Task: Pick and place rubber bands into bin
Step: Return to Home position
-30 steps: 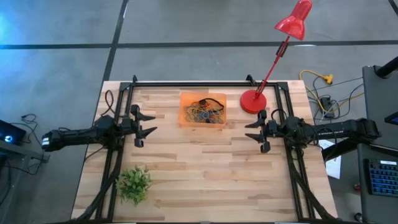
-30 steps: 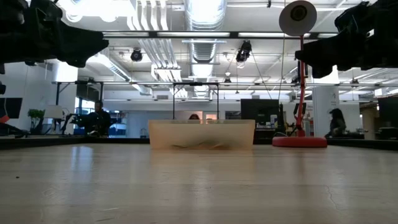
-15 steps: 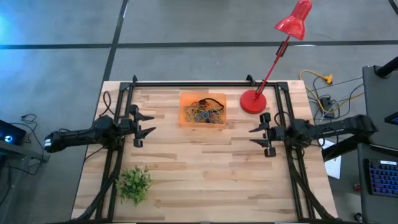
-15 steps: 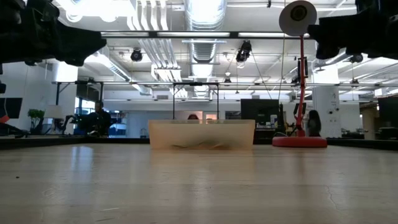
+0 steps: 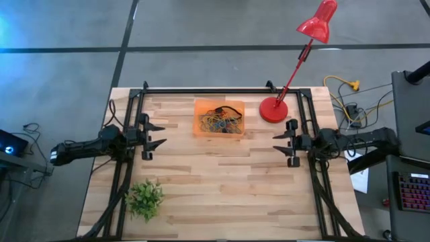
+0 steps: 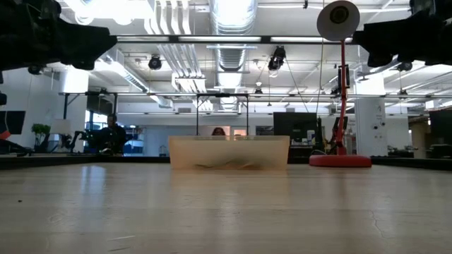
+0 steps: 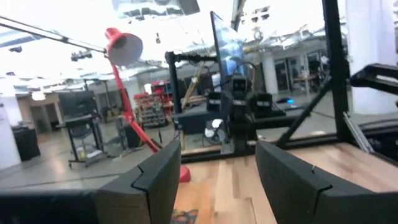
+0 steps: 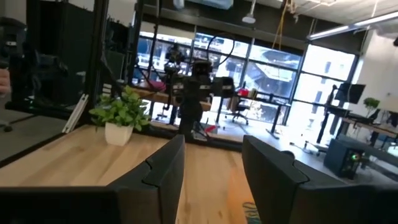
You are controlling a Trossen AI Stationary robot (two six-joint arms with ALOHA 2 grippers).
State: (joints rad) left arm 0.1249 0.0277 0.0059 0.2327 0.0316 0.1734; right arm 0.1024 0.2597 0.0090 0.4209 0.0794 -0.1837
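The orange bin (image 5: pixel 199 128) stands at the table's far middle, and in the low view its pale wall (image 6: pixel 229 152) rests on the boards. A tangle of rubber bands (image 5: pixel 220 122) lies inside it. My left gripper (image 5: pixel 162 134) hovers open and empty to the bin's left, its fingers pointing level toward the table's right. My right gripper (image 5: pixel 275 143) hovers open and empty to the bin's right and a little nearer, pointing toward the left. In each wrist view the gap between the fingers holds nothing: left gripper (image 7: pixel 217 152), right gripper (image 8: pixel 213 146).
A red lamp's round base (image 5: pixel 273 109) stands just right of the bin, with its stem slanting up and to the right. A small green plant (image 5: pixel 145 197) sits at the near left. A black frame (image 5: pixel 208 90) borders the table's far and side edges.
My right gripper has drawn back toward the table's right edge, away from the bin, rising a little and rolling slightly. It stays open and empty. The bin and the rubber bands have not moved.
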